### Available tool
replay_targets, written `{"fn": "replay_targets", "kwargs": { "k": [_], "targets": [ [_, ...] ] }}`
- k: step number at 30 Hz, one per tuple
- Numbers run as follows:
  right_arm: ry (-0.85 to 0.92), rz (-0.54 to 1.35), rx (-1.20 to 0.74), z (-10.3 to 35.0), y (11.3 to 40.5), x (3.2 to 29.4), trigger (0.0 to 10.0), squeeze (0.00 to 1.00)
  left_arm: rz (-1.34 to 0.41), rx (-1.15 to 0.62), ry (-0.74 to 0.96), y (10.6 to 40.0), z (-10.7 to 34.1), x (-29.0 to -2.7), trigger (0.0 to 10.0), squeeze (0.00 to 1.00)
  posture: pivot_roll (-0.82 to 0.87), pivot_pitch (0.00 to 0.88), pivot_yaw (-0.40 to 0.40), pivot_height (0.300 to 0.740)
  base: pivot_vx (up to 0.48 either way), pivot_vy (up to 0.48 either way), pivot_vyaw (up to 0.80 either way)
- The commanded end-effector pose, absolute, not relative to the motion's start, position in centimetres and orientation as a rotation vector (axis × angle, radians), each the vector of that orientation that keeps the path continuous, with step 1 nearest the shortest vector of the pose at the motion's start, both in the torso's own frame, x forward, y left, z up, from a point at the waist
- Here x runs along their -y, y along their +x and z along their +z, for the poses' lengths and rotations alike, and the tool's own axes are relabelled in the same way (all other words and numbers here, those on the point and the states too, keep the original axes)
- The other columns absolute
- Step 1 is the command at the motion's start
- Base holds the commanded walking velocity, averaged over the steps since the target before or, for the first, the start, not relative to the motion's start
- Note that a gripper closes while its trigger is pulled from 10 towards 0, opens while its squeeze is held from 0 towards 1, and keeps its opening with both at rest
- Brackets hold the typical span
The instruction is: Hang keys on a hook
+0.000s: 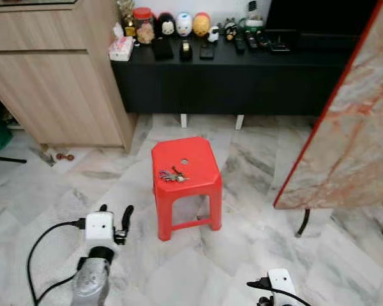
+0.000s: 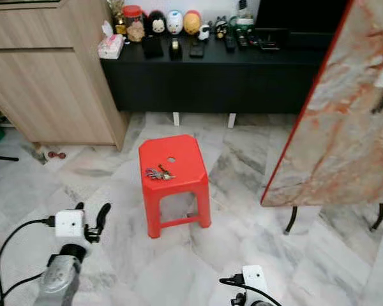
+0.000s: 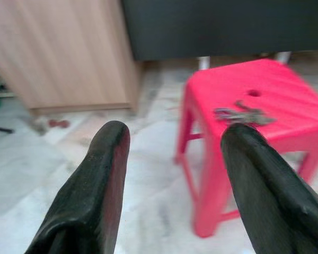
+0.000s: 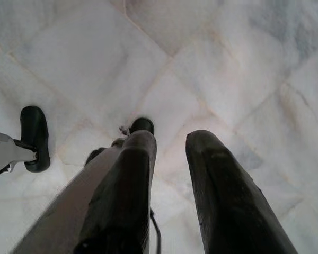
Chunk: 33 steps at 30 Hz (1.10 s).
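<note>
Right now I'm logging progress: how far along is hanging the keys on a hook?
The keys lie on the red stool, on no hook. The left gripper is raised, open, pointing toward the stool and holding nothing; the right gripper faces the floor, open. Grasping the keys and hanging them are left; I can't make out a hook.

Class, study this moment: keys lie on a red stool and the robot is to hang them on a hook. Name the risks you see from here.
1. The keys lie flat near the red stool top's front edge; a clumsy pick may push them off onto the floor.
2. The left pincer, fingers open, is beside the light stool; a bump may shift it.
3. The slanted marble slab crowds the right side.
</note>
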State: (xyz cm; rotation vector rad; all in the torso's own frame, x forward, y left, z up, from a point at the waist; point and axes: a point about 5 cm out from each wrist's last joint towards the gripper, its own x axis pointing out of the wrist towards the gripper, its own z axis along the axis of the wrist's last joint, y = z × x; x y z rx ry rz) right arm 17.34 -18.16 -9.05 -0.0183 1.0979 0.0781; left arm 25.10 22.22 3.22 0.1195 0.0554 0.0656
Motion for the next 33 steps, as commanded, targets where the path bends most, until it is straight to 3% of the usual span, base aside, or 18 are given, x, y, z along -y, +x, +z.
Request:
{"fn": "replay_targets", "kwargs": {
  "k": [1,33],
  "targets": [
    [-0.016,0.070,-1.102,-9.1,17.1,18.4,10.0,0.00,0.089,-0.073,0.111,24.6,2.9,-23.0,10.0,0.00,0.03,0.109,-0.029,0.740,0.281,0.000,0.00],
    [-0.033,0.091,-1.103,-9.1,17.1,18.4,10.0,0.00,0.082,-0.071,0.085,25.3,3.0,-21.8,10.0,0.00,0.02,0.110,-0.035,0.740,0.281,0.000,0.00]
  ]
}}
